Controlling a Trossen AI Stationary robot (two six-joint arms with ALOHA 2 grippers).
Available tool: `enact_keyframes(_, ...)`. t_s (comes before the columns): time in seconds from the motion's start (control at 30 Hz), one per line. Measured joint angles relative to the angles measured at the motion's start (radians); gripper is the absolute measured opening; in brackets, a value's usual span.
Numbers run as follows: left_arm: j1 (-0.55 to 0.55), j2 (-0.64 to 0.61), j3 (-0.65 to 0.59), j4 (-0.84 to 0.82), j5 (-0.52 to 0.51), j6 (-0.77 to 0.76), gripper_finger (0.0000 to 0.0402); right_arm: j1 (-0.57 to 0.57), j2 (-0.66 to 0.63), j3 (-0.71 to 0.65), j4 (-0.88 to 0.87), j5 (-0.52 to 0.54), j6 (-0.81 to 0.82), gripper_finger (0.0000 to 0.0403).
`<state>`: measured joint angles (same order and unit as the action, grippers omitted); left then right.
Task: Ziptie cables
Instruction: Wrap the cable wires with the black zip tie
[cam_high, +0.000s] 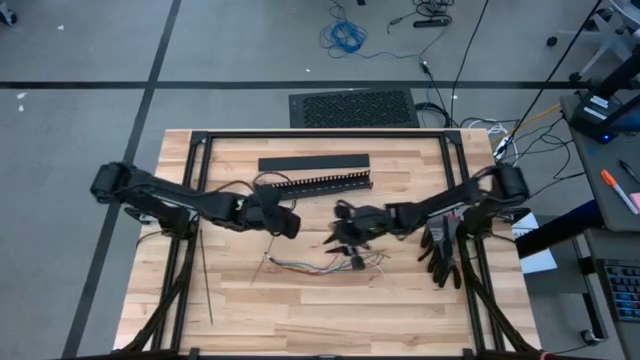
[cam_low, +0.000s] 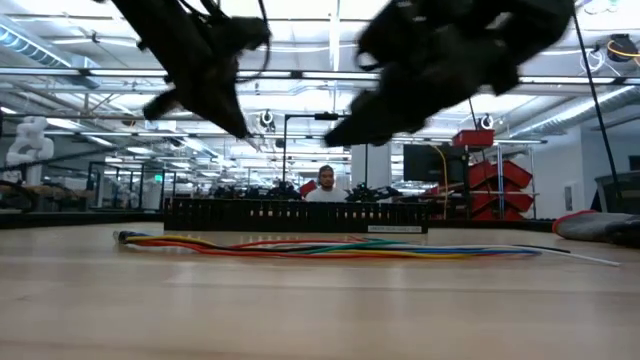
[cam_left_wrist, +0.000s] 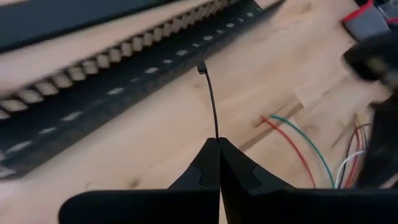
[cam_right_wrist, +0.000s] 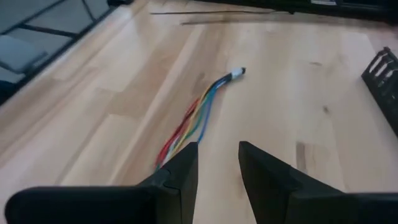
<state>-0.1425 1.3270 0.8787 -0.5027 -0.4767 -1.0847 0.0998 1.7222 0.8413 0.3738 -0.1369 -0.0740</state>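
The cables (cam_high: 318, 266) lie flat on the wooden table, a loose bundle of coloured wires, also in the low view (cam_low: 330, 245) and the right wrist view (cam_right_wrist: 198, 117). My left gripper (cam_high: 287, 224) hovers above the table just left of them, shut on one thin dark ziptie (cam_left_wrist: 212, 102). My right gripper (cam_high: 346, 236) hangs open above the bundle's right part, its fingers (cam_right_wrist: 217, 155) apart and touching nothing. More zipties (cam_high: 206, 280) lie on the table's left side. My left gripper (cam_left_wrist: 218, 142) pinches the ziptie between its two fingertips at one end (cam_left_wrist: 216, 134). The strip sticks straight out past the fingertips, along them. Its small square head (cam_left_wrist: 201, 67) is at the free end, clear of the table.
A long black slotted duct (cam_high: 322, 182) and a flat black bar (cam_high: 313, 163) lie toward the far edge. A black glove (cam_high: 440, 252) rests on the right side. A person sits in the room beyond the table (cam_low: 326, 182). Bare wood lies toward the near edge (cam_high: 330, 310).
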Motion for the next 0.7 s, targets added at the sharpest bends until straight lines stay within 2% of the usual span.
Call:
enact_keyframes(0.17, -0.037, -0.140, 0.000, -0.192, -0.060, -0.053, 0.0000, -0.003, 0.169, 0.233, -0.081, -0.058, -0.013, 0.0112)
enact_keyframes(0.3, -0.097, -0.201, -0.005, -0.330, -0.146, -0.115, 0.0000, 0.011, 0.295, 0.413, -0.160, -0.080, -0.020, 0.0112)
enact_keyframes(0.5, -0.175, -0.211, -0.025, -0.413, -0.162, -0.186, 0.0000, 0.009, 0.492, 0.642, -0.266, -0.078, 0.032, 0.0112)
enact_keyframes(0.7, -0.200, -0.183, -0.025, -0.432, -0.187, -0.192, 0.0000, 0.006, 0.588, 0.736, -0.307, -0.078, 0.078, 0.0112)
